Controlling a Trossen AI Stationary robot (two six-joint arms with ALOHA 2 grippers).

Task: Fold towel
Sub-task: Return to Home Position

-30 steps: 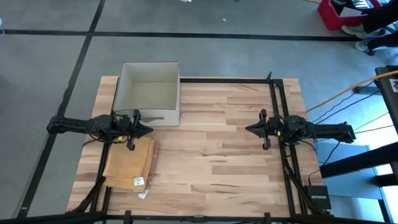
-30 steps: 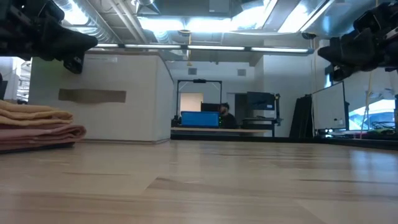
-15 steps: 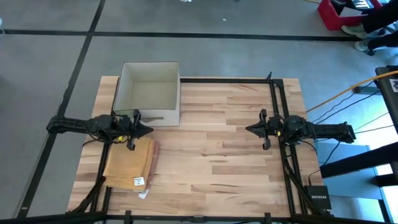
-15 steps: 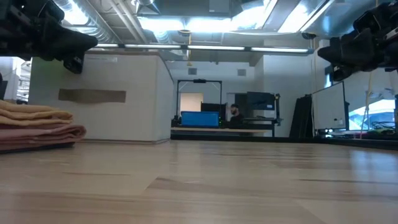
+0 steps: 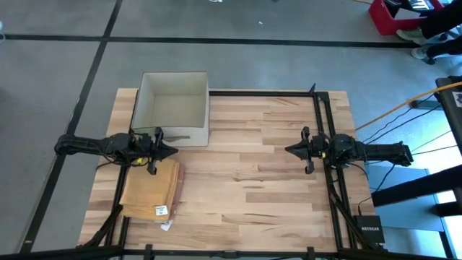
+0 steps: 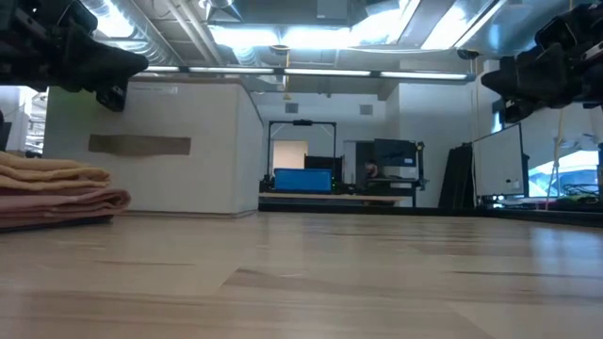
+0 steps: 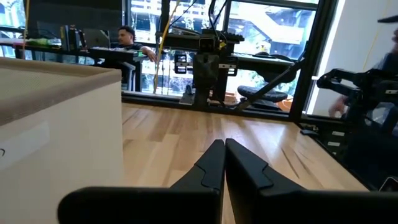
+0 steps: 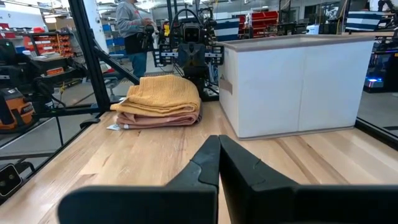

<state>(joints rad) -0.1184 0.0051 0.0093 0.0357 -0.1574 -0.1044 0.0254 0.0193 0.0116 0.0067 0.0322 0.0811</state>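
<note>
Free: table [image 5: 253, 180] middle and right — bare boards | Blocked: left side, white box [image 5: 173, 107], towel stack [image 5: 150, 189] near it

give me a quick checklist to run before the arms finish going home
1. Left gripper shut with nothing in it: ok.
2. Right gripper shut with nothing in it: ok.
3. Yellow towel lies folded on top of the light orange towel: ok.
4. Left gripper clear of the towel stack: ok. The low view shows it raised above the stack, not touching.
5. Grey towel at the bottom of the stack: cannot tell whether there is one.
6. Right gripper's side of the table apart from the stack and the box: ok.
</note>
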